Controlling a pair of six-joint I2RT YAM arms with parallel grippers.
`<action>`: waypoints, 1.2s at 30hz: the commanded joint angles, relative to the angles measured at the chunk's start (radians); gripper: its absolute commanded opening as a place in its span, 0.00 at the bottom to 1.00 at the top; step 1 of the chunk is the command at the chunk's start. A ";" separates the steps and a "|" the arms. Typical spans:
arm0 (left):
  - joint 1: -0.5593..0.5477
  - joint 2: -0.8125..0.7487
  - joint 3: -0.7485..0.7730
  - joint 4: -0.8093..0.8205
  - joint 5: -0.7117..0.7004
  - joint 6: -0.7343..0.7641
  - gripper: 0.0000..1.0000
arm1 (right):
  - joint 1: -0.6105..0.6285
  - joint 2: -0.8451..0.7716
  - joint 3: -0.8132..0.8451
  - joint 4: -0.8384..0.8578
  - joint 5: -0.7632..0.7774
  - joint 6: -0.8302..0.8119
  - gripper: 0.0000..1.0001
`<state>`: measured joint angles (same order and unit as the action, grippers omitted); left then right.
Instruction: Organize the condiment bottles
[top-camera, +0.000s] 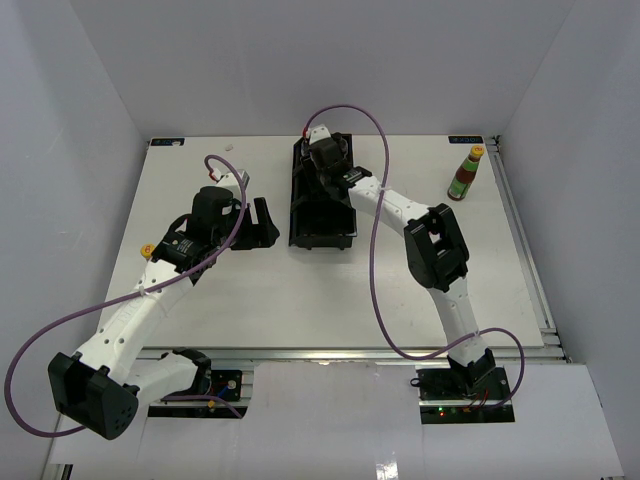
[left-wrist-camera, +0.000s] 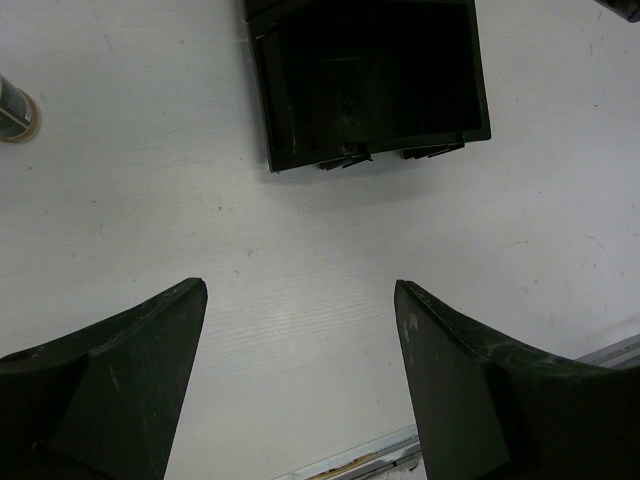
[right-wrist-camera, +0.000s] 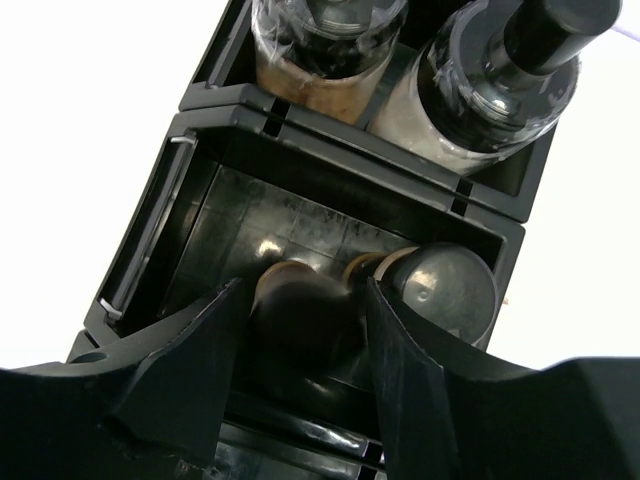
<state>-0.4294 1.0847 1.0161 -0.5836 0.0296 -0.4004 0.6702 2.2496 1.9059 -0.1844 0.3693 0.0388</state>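
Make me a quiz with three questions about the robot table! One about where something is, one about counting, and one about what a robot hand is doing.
1. Where is the right gripper?
A) down in the tray
B) off the edge of everything
C) resting by its own base

2. How many jars does the right wrist view show in the tray?
A) one
B) nine
C) four

3. What is the left gripper doing?
A) squeezing a jar
B) open, holding nothing
C) gripping the tray

Answers:
1 A, its fingers close on both sides of a dark-capped jar inside a compartment.
2 C, two stand in each of two compartments.
3 B, its fingers are spread wide over bare table.
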 joint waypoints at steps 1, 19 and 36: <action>-0.002 -0.014 0.024 0.001 -0.002 0.003 0.86 | -0.001 0.007 0.058 0.008 0.034 0.010 0.60; 0.007 0.129 0.127 -0.088 -0.240 -0.056 0.87 | -0.004 -0.100 0.113 -0.051 -0.015 0.016 0.63; 0.267 0.258 0.154 -0.058 -0.246 -0.112 0.87 | -0.004 -0.648 -0.397 -0.079 -0.205 0.073 0.62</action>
<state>-0.2181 1.3408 1.1439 -0.6960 -0.2333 -0.5174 0.6678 1.7132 1.6657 -0.3024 0.2474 0.0737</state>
